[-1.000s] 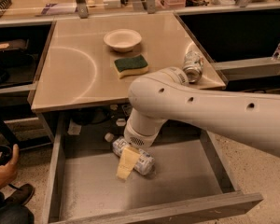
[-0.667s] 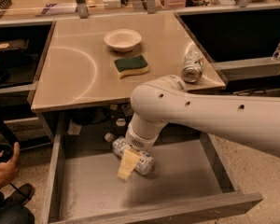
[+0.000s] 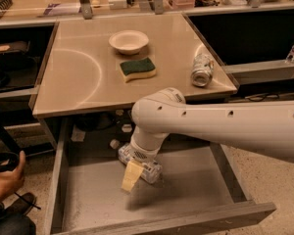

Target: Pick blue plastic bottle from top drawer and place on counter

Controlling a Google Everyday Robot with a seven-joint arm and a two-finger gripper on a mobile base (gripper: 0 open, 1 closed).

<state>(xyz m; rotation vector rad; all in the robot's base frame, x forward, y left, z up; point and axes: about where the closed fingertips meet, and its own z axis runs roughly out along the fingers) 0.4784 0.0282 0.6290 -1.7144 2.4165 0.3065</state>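
The blue plastic bottle (image 3: pixel 153 170) is seen lying on its side in the back half of the top drawer (image 3: pixel 196 218). The gripper (image 3: pixel 133 174) is positioned directly over it; its grasp cannot be told. If caught off-centre, the bottle could be rolled aside or dropped before the counter (image 3: pixel 83 77) above the drawer is reached.

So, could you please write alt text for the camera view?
The robot's white arm reaches into the open top drawer, its claw at the blue plastic bottle lying there. The counter above holds a bowl, a sponge and a can.
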